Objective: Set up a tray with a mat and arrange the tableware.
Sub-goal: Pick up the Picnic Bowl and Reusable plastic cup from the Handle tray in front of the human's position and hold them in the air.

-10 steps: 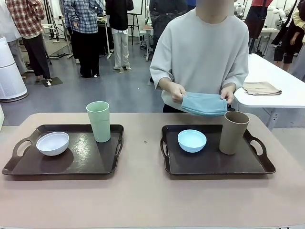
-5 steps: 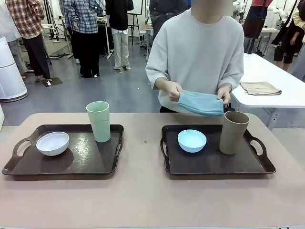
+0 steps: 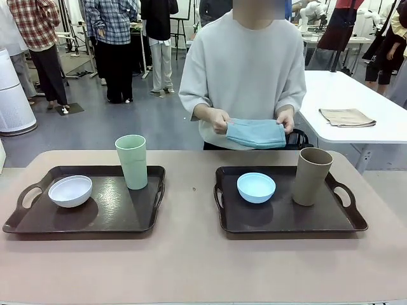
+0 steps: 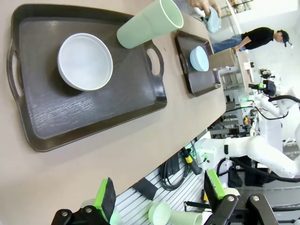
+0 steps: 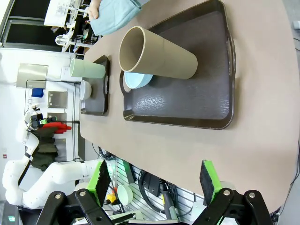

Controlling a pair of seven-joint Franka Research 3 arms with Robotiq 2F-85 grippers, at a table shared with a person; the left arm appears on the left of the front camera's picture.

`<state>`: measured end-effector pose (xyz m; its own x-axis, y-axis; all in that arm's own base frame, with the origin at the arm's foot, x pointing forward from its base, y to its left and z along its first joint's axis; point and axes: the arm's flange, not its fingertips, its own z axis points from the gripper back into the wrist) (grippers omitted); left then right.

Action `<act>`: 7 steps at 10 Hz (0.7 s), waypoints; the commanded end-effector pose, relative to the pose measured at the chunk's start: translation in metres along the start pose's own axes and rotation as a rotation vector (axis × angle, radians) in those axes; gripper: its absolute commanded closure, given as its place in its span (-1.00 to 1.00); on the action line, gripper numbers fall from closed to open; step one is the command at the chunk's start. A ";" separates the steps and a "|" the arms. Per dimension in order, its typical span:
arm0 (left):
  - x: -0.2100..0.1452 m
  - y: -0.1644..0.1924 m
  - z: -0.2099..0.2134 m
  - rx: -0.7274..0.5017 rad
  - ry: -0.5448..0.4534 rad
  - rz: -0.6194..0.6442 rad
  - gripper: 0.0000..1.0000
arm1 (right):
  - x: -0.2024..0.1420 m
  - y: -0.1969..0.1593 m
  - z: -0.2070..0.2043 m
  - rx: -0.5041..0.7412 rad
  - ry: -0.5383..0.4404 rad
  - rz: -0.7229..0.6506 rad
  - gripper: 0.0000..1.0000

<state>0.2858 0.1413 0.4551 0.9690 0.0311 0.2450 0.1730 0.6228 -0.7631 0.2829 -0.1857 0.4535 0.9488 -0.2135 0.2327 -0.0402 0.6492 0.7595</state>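
Person's hands (image 3: 220,121) with blue mat (image 3: 255,133) further left than before; left gripper (image 4: 159,193) and right gripper (image 5: 154,180) both released, empty.

The front camera looks across the desk (image 3: 191,267) to its far side. Both wrist cameras look down, rolled, from beyond the near edge. All three views share the left tray (image 3: 114,213) and the right tray (image 3: 280,217).

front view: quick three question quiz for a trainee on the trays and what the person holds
1. True or false: the pale green tumbler stands on the left tray with the white bowl.
2. What does the person hold in both hands? A a blue cloth, B a spoon, C a plate.
3. Fill in: on the right tray, the light blue bowl sits beside the ___ tumbler.
Key: 1 true; 2 A; 3 tan-brown tumbler.
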 end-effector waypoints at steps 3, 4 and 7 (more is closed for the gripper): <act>0.001 0.001 0.001 -0.023 -0.010 -0.022 -1.00 | 0.001 0.000 0.000 0.018 -0.005 0.000 -1.00; 0.001 0.001 0.001 -0.023 -0.010 -0.022 -1.00 | 0.001 0.000 0.000 0.018 -0.005 0.000 -1.00; 0.031 -0.029 -0.027 0.094 0.051 0.002 -1.00 | 0.029 0.006 -0.015 0.035 0.099 0.225 -1.00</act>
<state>0.2981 0.1220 0.4591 0.9745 -0.0041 0.2242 0.1715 0.6576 -0.7336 0.2933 -0.1785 0.4572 0.9520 -0.1270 0.2787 -0.1285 0.6604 0.7398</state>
